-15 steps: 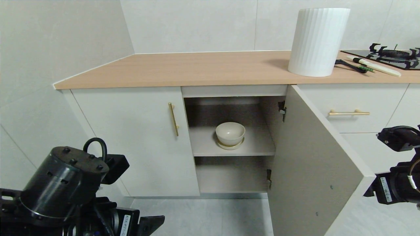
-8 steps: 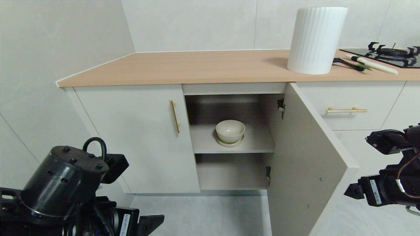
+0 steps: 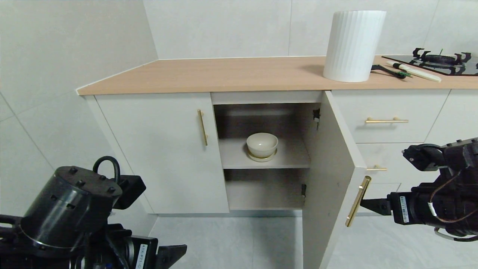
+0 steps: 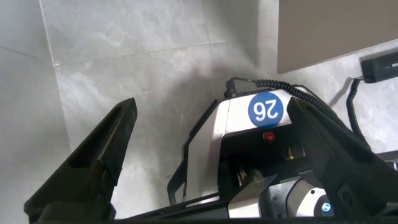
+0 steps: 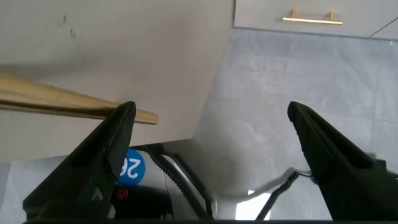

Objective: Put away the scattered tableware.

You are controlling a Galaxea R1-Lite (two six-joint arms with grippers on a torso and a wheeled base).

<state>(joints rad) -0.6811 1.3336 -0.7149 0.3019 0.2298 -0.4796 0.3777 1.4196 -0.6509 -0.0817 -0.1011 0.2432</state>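
Note:
A cream bowl [image 3: 262,144] sits on a small plate [image 3: 261,157] on the upper shelf [image 3: 291,158] of the open cabinet. The cabinet door [image 3: 334,175] stands swung out, its gold handle [image 3: 357,201] on the outer edge. My right gripper [image 3: 388,181] is open just right of that handle. In the right wrist view the handle [image 5: 68,102] runs past one finger of the right gripper [image 5: 211,124], whose jaws are wide apart with nothing between them. My left gripper [image 3: 170,256] hangs low at the left, and the left wrist view shows the left gripper [image 4: 211,118] open over the floor.
A tall white ribbed container [image 3: 353,45] stands on the wooden counter [image 3: 224,74]. Utensils [image 3: 407,71] lie beside the stove [image 3: 440,59]. The left door [image 3: 160,149] is shut. Drawers with a gold handle [image 3: 386,120] are behind the open door. Tiled floor [image 3: 239,239] lies below.
The whole head view has shifted and pulled back, so the camera has moved. The door has swung somewhat toward closed, my right gripper moving leftward with the door's outer edge, and the handle now shows.

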